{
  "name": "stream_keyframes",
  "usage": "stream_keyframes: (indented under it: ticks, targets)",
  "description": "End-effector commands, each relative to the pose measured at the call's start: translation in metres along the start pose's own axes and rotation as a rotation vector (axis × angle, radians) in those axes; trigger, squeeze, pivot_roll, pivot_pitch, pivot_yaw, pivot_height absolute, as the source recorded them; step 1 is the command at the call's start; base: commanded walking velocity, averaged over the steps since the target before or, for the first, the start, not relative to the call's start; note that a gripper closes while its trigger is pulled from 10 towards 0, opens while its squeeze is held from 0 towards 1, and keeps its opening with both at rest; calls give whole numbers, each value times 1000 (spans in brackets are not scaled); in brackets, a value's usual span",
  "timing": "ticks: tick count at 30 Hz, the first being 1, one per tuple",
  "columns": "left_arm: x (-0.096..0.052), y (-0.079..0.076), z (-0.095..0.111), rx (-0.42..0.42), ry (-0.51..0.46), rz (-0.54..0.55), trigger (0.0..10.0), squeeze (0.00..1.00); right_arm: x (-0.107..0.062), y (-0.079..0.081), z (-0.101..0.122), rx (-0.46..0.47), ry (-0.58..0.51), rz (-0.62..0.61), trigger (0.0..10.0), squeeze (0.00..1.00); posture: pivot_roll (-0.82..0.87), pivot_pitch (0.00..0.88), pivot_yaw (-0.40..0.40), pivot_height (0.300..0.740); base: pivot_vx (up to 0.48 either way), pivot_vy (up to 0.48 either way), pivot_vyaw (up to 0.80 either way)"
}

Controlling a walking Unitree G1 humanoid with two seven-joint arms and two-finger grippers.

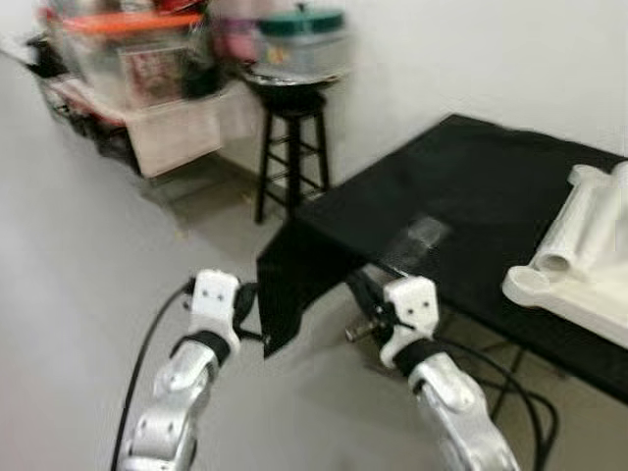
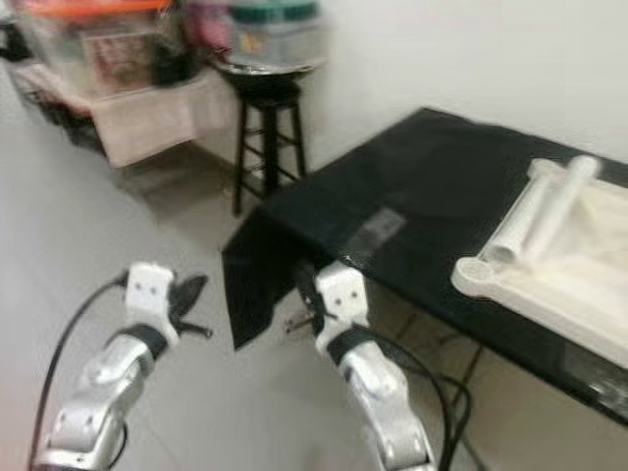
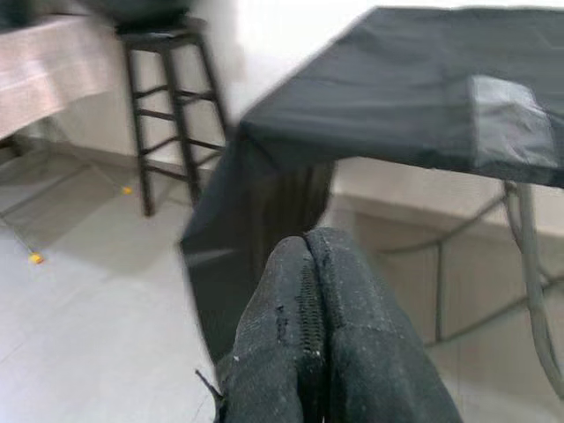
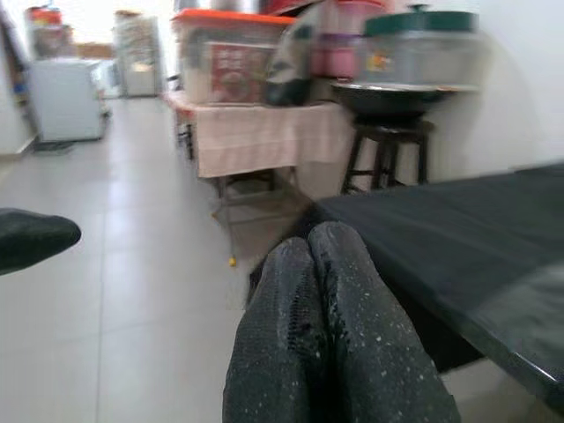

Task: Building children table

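A table (image 1: pixel 471 196) covered in black cloth stands against the white wall, and on its far right part lies the white plastic children's table top (image 1: pixel 579 285), upside down, with two white tube legs (image 1: pixel 589 221) resting across it side by side. A patch of clear tape (image 1: pixel 417 238) sits on the cloth near the table's front corner, where the cloth hangs down in a loose flap.

The left end effector (image 3: pixel 308 291) is held above table height over the grey tiled floor (image 1: pixel 88 265), just off that hanging corner and not touching it; its two black fingers are pressed together with nothing between them. The right end effector (image 4: pixel 308 282) is raised beside the table's front edge, fingers likewise closed on nothing (both well apart from the white parts).

Beyond the table's corner a black wooden stool (image 1: pixel 290 147) carries a dark pan and a green-lidded container (image 1: pixel 299 39). Left of it, a low cloth-draped shelf holds an orange-lidded clear storage box (image 1: pixel 123 44), somewhat blurred.
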State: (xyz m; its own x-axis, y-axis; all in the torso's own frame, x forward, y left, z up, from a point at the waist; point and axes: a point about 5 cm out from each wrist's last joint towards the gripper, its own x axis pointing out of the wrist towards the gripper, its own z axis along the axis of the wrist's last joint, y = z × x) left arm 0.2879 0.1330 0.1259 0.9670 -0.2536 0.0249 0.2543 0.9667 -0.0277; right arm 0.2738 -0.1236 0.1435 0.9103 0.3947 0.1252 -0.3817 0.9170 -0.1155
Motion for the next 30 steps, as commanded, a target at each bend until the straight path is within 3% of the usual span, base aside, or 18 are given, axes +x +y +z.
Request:
stream_keyframes:
  ticks: [1,22,30]
  targets:
    - [1,-5,1,-23,-5,-19,10000,0,-2,-4,-4,-15,29,-11,10000,0,-91,0,60,740,0,0,-800]
    - [2,4,3,-106,-24,49,10000,0,7,-3,0,-87,21,10,10000,0,-89,0,17,740,0,0,-800]
    - [3,3,3,-123,-24,49,10000,0,7,-4,0,-97,12,7,10000,0,-93,0,13,740,0,-143,0]
